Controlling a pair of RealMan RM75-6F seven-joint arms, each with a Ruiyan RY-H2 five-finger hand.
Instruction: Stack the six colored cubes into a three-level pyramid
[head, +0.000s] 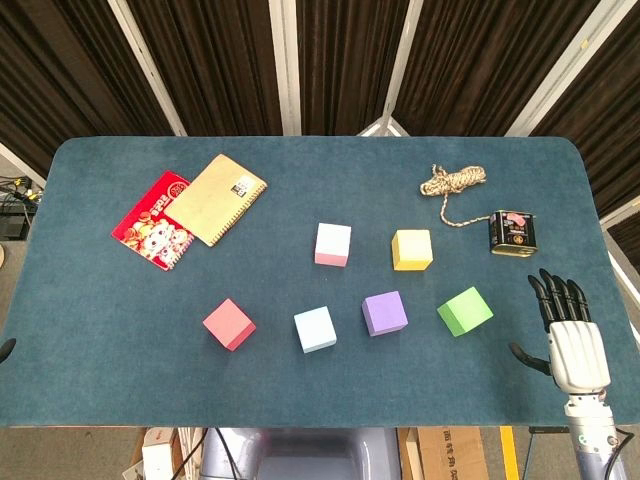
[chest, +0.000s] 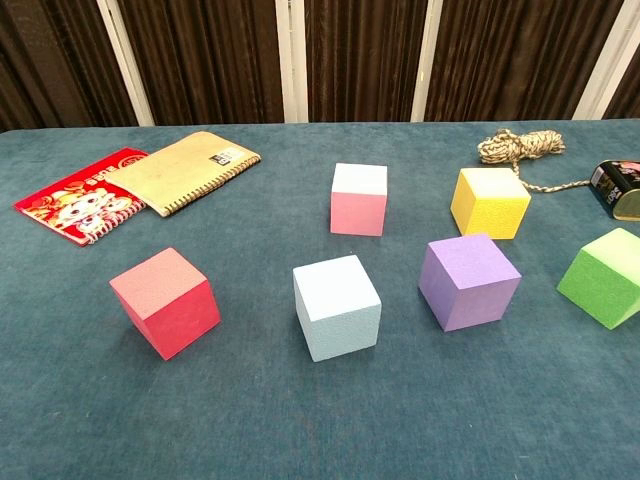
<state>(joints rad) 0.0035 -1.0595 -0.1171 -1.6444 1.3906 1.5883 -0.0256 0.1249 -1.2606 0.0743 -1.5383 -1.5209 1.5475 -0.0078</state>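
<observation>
My right hand (head: 573, 335) is hovering over the right edge of the desk (head: 120, 330), its fingers (head: 556, 291) stretched out, slightly apart and holding nothing. Only a fingertip of my left hand is showing, at the left edge of the head view.

Nearest that hand, the green cube (head: 465, 311) is sitting tilted relative to the others. Beyond it, the purple cube (head: 384, 313), light blue cube (head: 315, 329) and red cube (head: 229, 324) are forming a loose front row, all apart from one another. Behind them, the yellow cube (head: 412, 250) and pink cube (head: 333, 244) are standing separately. Nothing is stacked yet.

In the chest view the cube faces are looking finely grained and matte, like foam. I am judging them light, slightly yielding and not slippery, so a moderate squeeze across two opposite side faces, thumb against the fingers, should suit. Too hard a grip may dent them.

Further off, a coil of twine (head: 453, 182) and a small dark tin (head: 512, 232) are lying near the far right, a tan spiral notebook (head: 217, 198) overlapping a red booklet (head: 150, 222) at far left.
</observation>
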